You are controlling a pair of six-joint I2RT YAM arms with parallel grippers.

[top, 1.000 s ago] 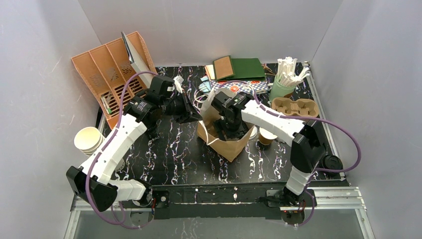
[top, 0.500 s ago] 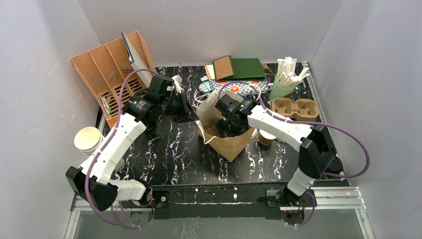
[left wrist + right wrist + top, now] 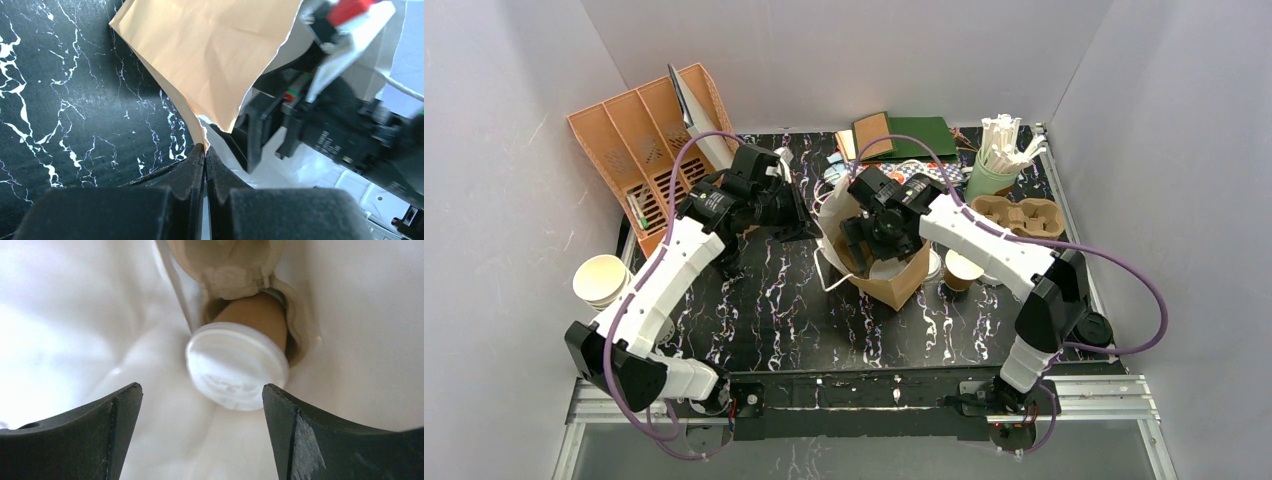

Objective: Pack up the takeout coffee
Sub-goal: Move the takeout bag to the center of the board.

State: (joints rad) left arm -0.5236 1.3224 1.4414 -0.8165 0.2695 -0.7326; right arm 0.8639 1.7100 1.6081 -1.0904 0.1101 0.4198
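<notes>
Bag: one brown paper bag with a white lining point(image 3: 894, 285), standing open in the middle of the black marble-pattern counter point(image 3: 764, 300).
Left tool point(image 3: 205, 152): clenched on the bag's rim, and there it is in the left wrist view, the paper edge pinched flat between the two fingers.
Right tool point(image 3: 200, 390): down in the bag's mouth, released, its fingers spread wide either side of the cup and touching nothing.
In the bag: one tan paper cup with a white round plastic lid point(image 3: 235, 365), seated in a pulp carrier, lid facing the right wrist camera.
Outside the bag: one open tan paper cup, white inside point(image 3: 962, 268), upright on the counter just right of the bag.
Tan cups, counted: two, one lidded in the bag and one open beside it.
Carriers: two pulp cup carriers point(image 3: 1016, 215), one in the bag holding the lidded cup and one on the counter, behind and right of the open cup.
Green cup point(image 3: 986, 182): one, at the far right, holding a bunch of white wrapped straws point(image 3: 1004, 140), too many to count.
Cream cups point(image 3: 602, 280): one nested stack at the counter's left edge; how many are in it I cannot tell.
Rack: one orange slotted rack point(image 3: 639, 150), in the far left corner.
</notes>
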